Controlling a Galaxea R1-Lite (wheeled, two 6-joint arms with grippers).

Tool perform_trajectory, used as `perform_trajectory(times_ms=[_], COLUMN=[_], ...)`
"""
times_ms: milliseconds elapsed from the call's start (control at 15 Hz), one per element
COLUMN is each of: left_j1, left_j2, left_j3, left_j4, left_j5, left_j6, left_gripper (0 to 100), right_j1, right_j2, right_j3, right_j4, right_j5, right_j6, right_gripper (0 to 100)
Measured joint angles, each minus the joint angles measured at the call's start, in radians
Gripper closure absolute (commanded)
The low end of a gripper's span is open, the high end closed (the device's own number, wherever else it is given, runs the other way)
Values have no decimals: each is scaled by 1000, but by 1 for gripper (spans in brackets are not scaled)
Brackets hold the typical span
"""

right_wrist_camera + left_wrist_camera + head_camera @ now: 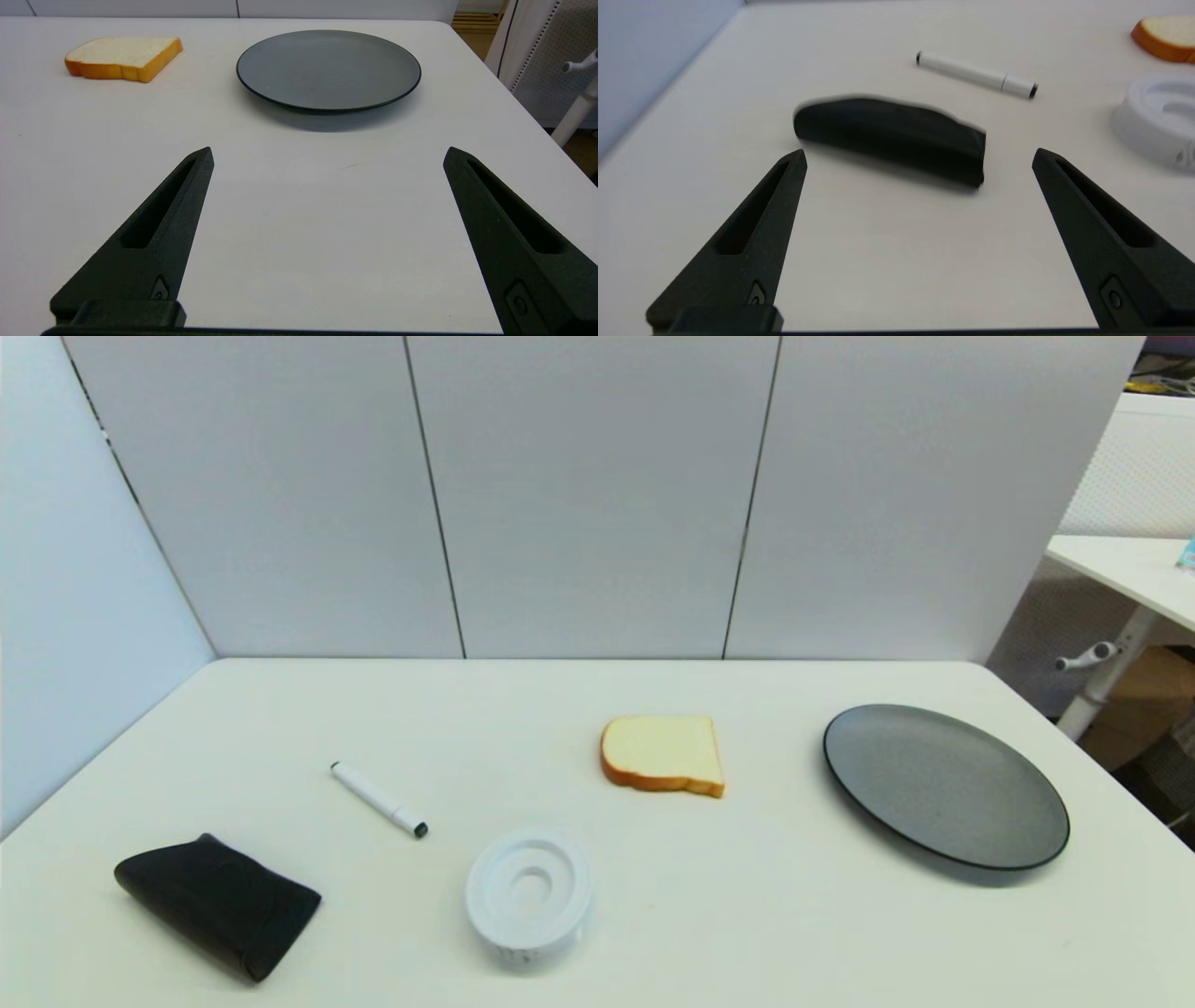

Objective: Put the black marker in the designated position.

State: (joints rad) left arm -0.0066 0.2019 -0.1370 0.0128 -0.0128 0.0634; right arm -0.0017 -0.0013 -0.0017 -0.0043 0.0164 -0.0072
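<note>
Black fabric comes first on my left: a folded pouch [219, 905] lying flat near the table's [747, 933] front edge. My left gripper [919, 156] hangs low just short of it with its fingers spread wide and nothing between them; it is outside the head view. Just beyond the pouch, toward the table's middle, I see the black marker [378, 799] lying flat and slanted on bare tabletop, untouched, its dark-tipped cap end pointing toward the white ring-shaped object [529, 896] that sits near it, apart. Farther back is a slice of bread [663, 754], and well to its right a dark grey plate [945, 784]. My right gripper [328, 154] hovers over bare table in front of the plate, fingers likewise wide apart and holding nothing.
</note>
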Motion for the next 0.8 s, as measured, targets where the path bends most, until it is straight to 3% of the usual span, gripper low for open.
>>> perform_trajectory(times_ms=[333, 600, 800], left_j1=[-48, -60, -62], left_j2=[388, 732, 1001], left_j3=[-504, -1001, -1367], left_j4=[110, 386, 643], left_j5=[19, 23, 9], left_j6=[124, 312, 556], left_gripper=[0, 0, 0], right_j1=[0, 0, 0], right_j2=[0, 0, 0], right_j3=[0, 0, 0], right_j4=[0, 0, 0], right_j5=[0, 0, 0], right_j6=[0, 0, 0], right_gripper=[0, 0, 0])
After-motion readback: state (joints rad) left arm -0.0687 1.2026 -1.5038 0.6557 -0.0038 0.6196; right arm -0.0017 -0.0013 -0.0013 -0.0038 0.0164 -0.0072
